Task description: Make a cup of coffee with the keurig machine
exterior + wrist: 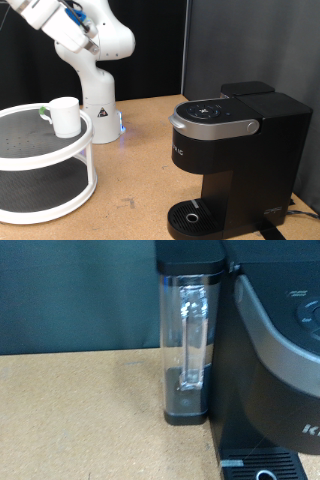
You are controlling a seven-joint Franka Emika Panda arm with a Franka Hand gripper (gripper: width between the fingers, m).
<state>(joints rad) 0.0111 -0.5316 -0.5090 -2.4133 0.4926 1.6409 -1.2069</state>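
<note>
Tool in view; arm (75,30) raised above the cup (65,116)

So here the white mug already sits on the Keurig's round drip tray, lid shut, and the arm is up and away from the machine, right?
Not quite. The mug is not on the drip tray; it stands on the top tier of the white shelf at the exterior view's left, and the tray is bare. The rest holds: the Keurig has its lid shut, and the arm is up and away from it. The tool is visible.
</note>
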